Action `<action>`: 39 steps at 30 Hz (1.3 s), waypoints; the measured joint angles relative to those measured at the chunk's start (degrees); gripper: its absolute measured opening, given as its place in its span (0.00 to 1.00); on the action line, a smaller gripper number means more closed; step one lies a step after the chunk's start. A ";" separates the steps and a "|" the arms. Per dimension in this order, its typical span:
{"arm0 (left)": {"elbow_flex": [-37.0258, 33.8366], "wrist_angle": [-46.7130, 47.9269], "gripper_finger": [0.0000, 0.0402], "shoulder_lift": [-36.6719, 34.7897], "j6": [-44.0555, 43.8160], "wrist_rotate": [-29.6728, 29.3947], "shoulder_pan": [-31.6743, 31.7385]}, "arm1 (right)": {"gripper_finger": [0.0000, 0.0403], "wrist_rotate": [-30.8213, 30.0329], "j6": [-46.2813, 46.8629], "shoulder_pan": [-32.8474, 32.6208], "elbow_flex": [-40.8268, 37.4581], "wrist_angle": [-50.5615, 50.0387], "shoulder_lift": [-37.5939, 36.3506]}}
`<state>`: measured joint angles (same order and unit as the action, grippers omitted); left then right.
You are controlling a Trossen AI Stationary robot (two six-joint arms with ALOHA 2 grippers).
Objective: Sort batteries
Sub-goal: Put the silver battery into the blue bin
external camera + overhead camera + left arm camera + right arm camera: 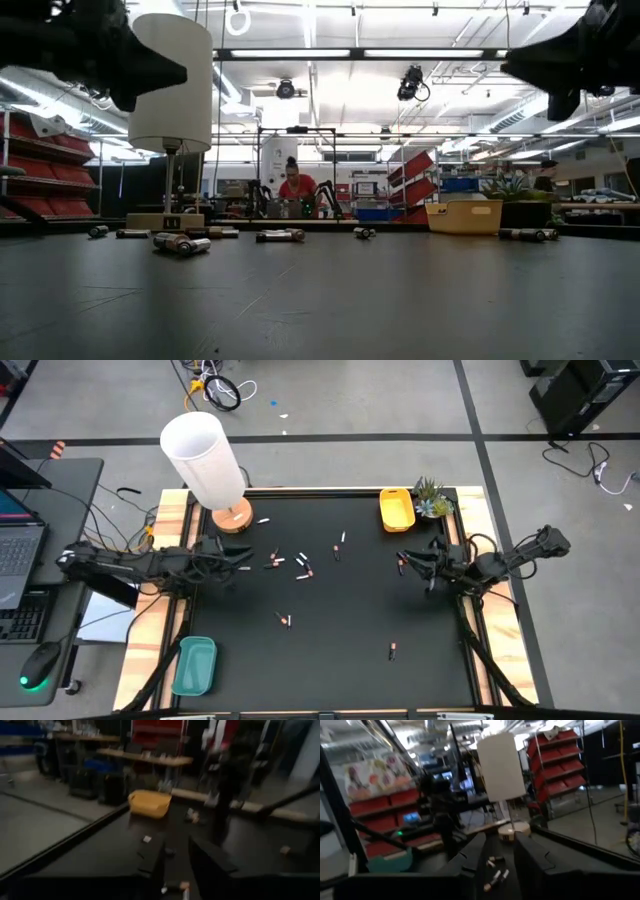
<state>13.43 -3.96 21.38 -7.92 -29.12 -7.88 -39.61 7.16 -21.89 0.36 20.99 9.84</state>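
Note:
Several small batteries lie scattered on the black mat [330, 600]: a cluster near the middle [303, 567], one near the lamp base [264, 520], two toward the near edge [285, 620] [392, 651]. In the low view they rest on their sides [180, 243]. My left gripper [243, 565] hovers open at the mat's left, left of the cluster. In its wrist view [176, 855] the fingers point across the mat toward the yellow tray [149, 802]. My right gripper [403, 557] hovers open at the mat's right, beside one battery [402, 565]. Its wrist view [500, 852] shows batteries [495, 870] beyond the fingers.
A white lamp [205, 460] stands on its wooden base at the far left corner. A yellow tray [396, 509] and a small plant [432, 498] sit at the far right. A teal tray [193, 665] lies at the near left edge. A person sits far behind the table [297, 186].

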 joint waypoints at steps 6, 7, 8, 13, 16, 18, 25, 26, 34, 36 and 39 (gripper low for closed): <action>9.48 16.64 0.38 10.41 0.00 -1.85 0.02 | 0.26 -0.86 -5.52 0.00 -0.02 8.63 7.64; 10.99 19.68 0.38 12.29 -0.41 -2.63 0.04 | 0.26 -0.86 -6.96 0.00 -0.02 10.44 8.60; 12.45 22.32 0.38 14.19 -1.22 -2.79 0.06 | 0.26 -0.86 -8.32 0.00 -0.02 11.91 9.41; 19.84 32.39 0.35 23.60 -4.44 -1.20 0.07 | 0.26 -0.82 -13.05 0.00 -0.02 16.69 13.16; 24.16 39.47 0.34 29.11 -5.86 0.39 0.38 | 0.26 0.25 -13.14 0.00 -0.01 16.69 15.16; 26.46 42.44 0.34 32.35 -7.05 1.47 0.99 | 0.26 0.48 -13.66 0.00 -0.02 17.49 16.46; 30.36 43.01 0.34 40.28 -7.84 4.98 1.73 | 0.26 3.43 -18.37 -0.15 0.00 25.32 18.04; 30.40 42.89 0.34 41.06 -8.06 5.01 1.74 | 0.26 3.66 -18.65 -0.17 0.00 25.30 18.04; 30.43 45.25 0.34 44.33 -8.84 5.06 1.79 | 0.26 3.65 -18.93 -0.11 -0.01 25.00 18.04; 30.43 48.06 0.34 44.00 -9.75 5.69 1.79 | 0.26 3.65 -18.66 -0.11 -0.02 24.50 18.02; 30.43 51.14 0.34 43.10 -11.64 5.86 1.79 | 0.26 3.65 -17.91 -0.11 -0.01 23.39 18.03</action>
<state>43.86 47.17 64.49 -19.56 -23.27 -6.09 -35.96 -10.76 -22.00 0.35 44.38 27.87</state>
